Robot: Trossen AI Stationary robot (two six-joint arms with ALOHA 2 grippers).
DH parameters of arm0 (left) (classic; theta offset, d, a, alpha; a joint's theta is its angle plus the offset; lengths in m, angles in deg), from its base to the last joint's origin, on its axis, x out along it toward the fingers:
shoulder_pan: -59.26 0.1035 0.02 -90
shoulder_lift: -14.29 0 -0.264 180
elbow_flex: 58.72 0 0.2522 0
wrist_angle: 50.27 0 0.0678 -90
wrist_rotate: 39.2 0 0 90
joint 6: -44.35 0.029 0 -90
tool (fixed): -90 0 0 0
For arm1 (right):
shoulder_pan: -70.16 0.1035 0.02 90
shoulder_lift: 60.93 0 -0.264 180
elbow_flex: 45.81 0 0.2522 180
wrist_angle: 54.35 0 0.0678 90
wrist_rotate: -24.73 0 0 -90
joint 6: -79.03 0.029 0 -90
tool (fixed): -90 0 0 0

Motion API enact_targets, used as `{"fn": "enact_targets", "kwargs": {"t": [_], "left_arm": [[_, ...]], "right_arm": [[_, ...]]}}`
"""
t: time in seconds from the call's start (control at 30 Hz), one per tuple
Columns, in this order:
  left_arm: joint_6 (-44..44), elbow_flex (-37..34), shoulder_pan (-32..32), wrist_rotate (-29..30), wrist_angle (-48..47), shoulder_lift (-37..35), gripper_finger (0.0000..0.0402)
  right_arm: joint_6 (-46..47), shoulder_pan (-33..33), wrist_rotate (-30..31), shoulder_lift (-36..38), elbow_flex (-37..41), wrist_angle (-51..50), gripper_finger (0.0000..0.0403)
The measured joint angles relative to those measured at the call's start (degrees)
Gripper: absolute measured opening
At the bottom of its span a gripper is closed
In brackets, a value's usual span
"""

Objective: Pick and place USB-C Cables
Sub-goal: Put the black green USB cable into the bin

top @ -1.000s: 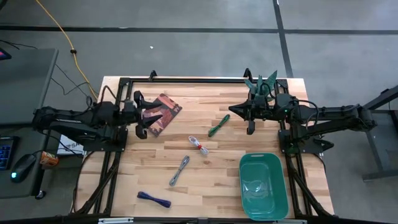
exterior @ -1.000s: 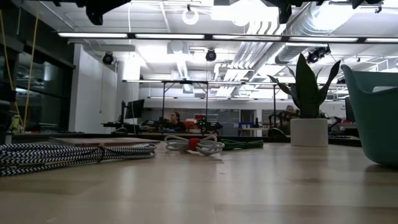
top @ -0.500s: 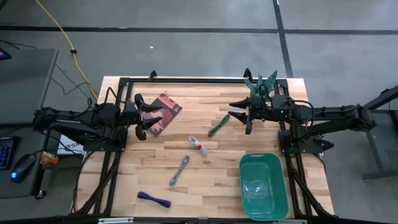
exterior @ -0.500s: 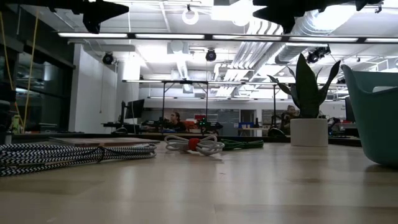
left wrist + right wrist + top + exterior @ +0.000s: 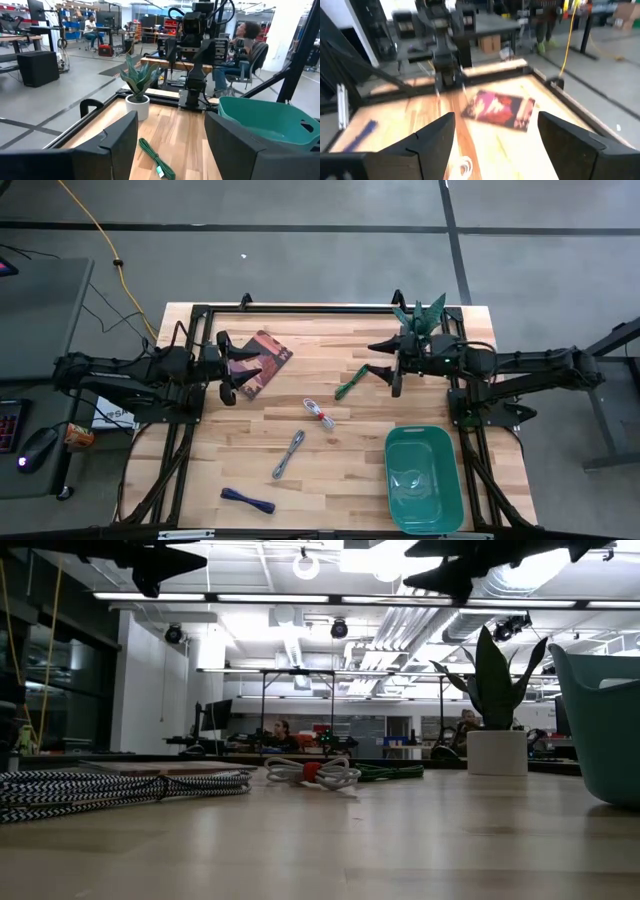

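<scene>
On the wooden table (image 5: 330, 480) you have the teal bin (image 5: 424, 480), then four cables: green (image 5: 351, 381), white-red (image 5: 319, 414), silver-grey (image 5: 288, 454), dark blue (image 5: 247, 500). Your right gripper (image 5: 381, 367) hovers released beside the green cable; your left gripper (image 5: 236, 369) waits released over the booklet (image 5: 270, 356).

The high camera looks straight down on the whole wooden surface (image 5: 330, 480). The low one sits at surface level, facing the room. Each wrist camera looks across toward the opposite arm; only the left one shows the green cable (image 5: 156, 158).
</scene>
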Motion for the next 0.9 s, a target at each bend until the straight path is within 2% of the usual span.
{"fn": "enact_targets", "kwargs": {"t": [0.1,0.33,0.47,0.67,0.9], "left_arm": [[-0.04,0.0,0.02,0.04,-0.71,0.04,0.0211],[-0.42,0.0,0.02,0.55,-0.3,0.04,0.0211],[-0.42,0.0,0.02,0.6,-0.65,0.04,0.0211],[-0.44,0.01,0.02,0.7,-0.67,0.04,0.0211],[-0.44,0.0,0.02,0.7,-0.67,0.04,0.0211]], "right_arm": [[-0.03,0.0,-0.01,-5.23,-3.92,-6.86,0.0277],[-5.04,-0.69,-0.26,-22.6,-21.61,-30.57,0.0277],[-5.9,-1.84,-0.22,-32.97,-28.57,-43.47,0.0277],[-13.73,-2.69,-0.25,-45.67,-32.41,-47.11,0.0277],[-23.2,-2.89,-0.2,-55.32,-36.73,-49.56,0.0277]]}}
